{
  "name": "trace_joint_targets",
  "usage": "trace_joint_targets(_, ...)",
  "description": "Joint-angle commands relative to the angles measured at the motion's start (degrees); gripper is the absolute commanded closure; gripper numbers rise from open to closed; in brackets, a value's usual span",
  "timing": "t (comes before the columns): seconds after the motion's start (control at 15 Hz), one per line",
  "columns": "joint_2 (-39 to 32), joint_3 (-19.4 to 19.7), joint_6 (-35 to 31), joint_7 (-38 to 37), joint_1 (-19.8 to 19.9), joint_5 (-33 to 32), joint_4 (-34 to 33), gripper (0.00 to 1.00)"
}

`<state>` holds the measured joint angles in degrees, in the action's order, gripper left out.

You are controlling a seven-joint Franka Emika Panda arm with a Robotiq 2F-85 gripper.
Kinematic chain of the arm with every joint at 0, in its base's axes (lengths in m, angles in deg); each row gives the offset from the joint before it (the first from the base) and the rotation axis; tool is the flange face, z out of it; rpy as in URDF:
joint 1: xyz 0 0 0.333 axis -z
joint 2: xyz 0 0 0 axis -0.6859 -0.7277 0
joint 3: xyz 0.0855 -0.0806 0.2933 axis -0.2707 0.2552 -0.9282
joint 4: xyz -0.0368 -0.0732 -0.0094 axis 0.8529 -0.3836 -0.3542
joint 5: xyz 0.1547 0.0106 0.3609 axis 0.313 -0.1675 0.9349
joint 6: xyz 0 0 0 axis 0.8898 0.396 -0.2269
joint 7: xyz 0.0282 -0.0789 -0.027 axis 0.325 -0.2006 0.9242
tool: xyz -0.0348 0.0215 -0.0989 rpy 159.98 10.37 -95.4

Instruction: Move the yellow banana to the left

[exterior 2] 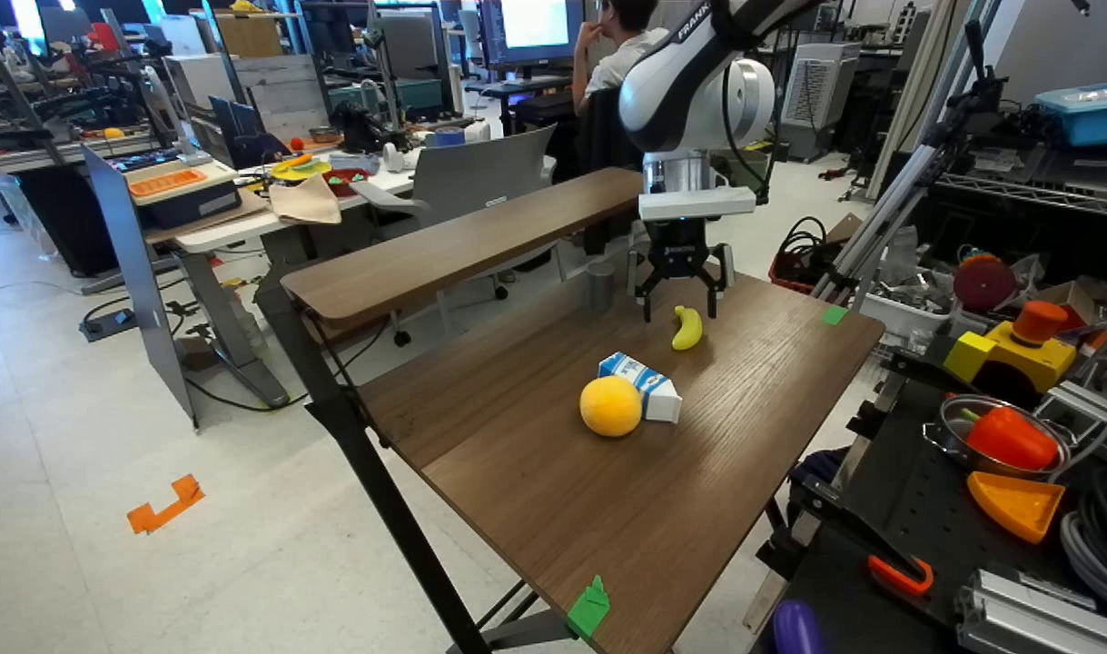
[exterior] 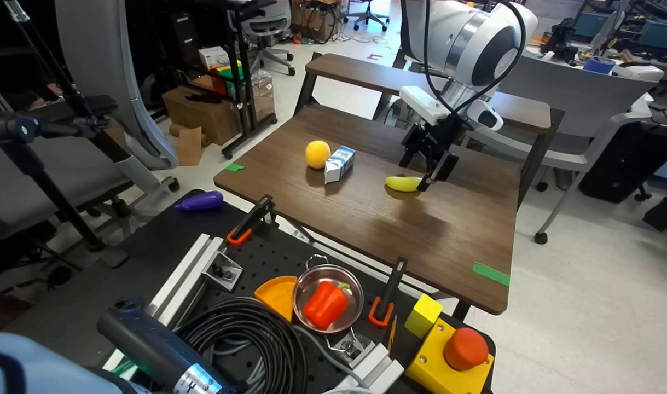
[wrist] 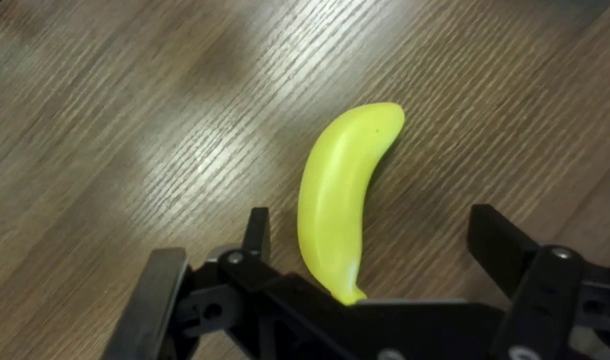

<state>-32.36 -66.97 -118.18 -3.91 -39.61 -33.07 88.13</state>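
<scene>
The yellow banana (exterior: pixel 402 184) is a short, curved piece lying on the brown table (exterior: pixel 360 213). It also shows in an exterior view (exterior 2: pixel 688 331) and in the wrist view (wrist: pixel 335 195), where its stem end is partly hidden by the gripper body. My gripper (exterior: pixel 414 174) is open and empty above the stem end of the banana. It also shows in an exterior view (exterior 2: pixel 679 315). In the wrist view my fingers (wrist: pixel 370 217) stand wide apart on either side of the banana, with the left finger nearer to it. Neither finger visibly touches the banana.
A blue-and-white carton (exterior: pixel 340 163) and a round yellow-orange fruit (exterior: pixel 318 154) stand close together on the table, apart from the banana. A grey cylinder (exterior 2: pixel 599 287) stands near the raised shelf (exterior 2: pixel 480 243). A black cart (exterior: pixel 245 273) with clamps and a pot adjoins the table edge.
</scene>
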Motion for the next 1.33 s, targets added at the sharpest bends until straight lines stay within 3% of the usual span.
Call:
trace_joint_targets(0.0, -3.4, 0.4, 2.9, -2.9, 0.0, 1.1, -5.1, 0.0)
trace_joint_targets(0.07, -3.9, 0.5, 3.4, -3.7, -0.1, 1.1, -5.8, 0.25)
trace_joint_targets(0.13, -4.4, 0.4, 3.8, -4.5, -0.1, 1.0, -6.4, 0.26)
trace_joint_targets(0.73, -4.5, 0.1, 7.4, -6.3, -0.1, 0.5, -8.7, 0.95)
trace_joint_targets(1.27, 4.0, -0.5, 9.5, -5.2, -4.2, -0.7, -3.0, 0.93)
